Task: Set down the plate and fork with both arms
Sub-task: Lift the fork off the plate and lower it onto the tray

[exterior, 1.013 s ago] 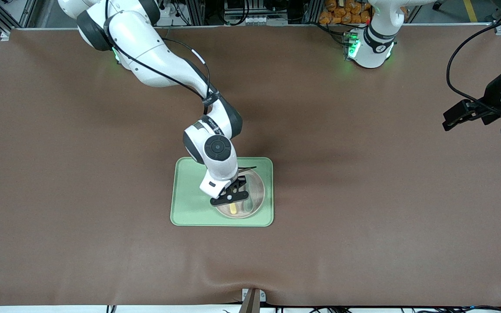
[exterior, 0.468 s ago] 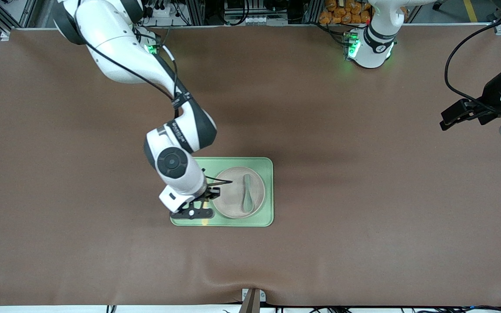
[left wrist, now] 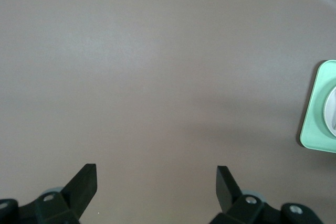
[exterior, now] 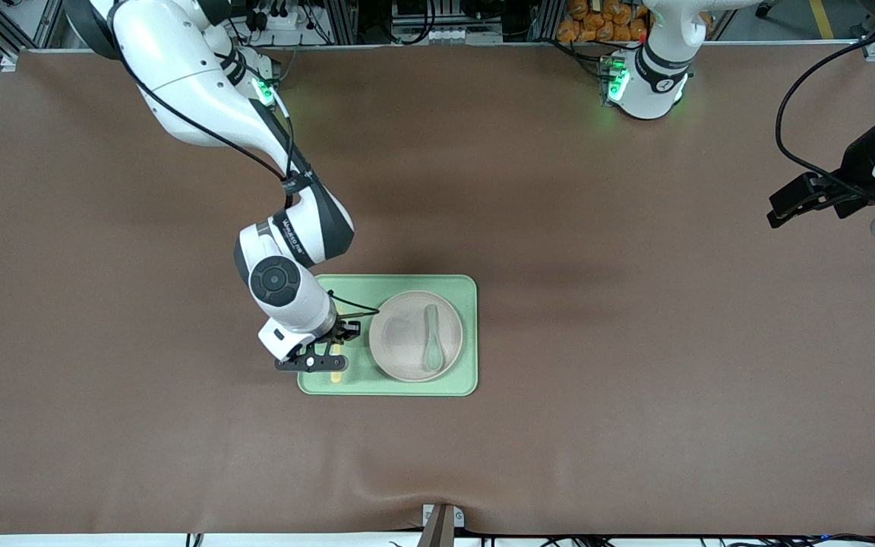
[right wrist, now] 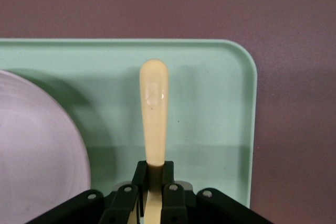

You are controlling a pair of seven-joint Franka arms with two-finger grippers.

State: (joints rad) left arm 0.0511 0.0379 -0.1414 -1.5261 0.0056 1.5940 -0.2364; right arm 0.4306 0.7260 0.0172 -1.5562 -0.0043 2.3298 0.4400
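Note:
The cream plate [exterior: 405, 346] lies on the light-green tray [exterior: 464, 334] with a grey-green spoon [exterior: 432, 343] in it. My right gripper [exterior: 336, 357] is shut on the pale-yellow fork [exterior: 337, 372] over the bare part of the tray beside the plate, toward the right arm's end. In the right wrist view the fork's handle [right wrist: 154, 114] sticks out from my gripper [right wrist: 154, 174] over the tray [right wrist: 210, 108], with the plate's rim [right wrist: 37, 145] beside it. The fork's tines are hidden. My left gripper [exterior: 781, 213] is open over bare table at the left arm's end; in its wrist view [left wrist: 156, 174] it holds nothing.
The brown mat [exterior: 597, 342] covers the whole table. The tray's corner [left wrist: 319, 108] shows at the edge of the left wrist view. Cables and frame posts stand along the robots' edge of the table.
My right gripper has carried the fork off the plate and over the bare part of the tray toward the right arm's end. The spoon has come into view in the plate. The left arm waits.

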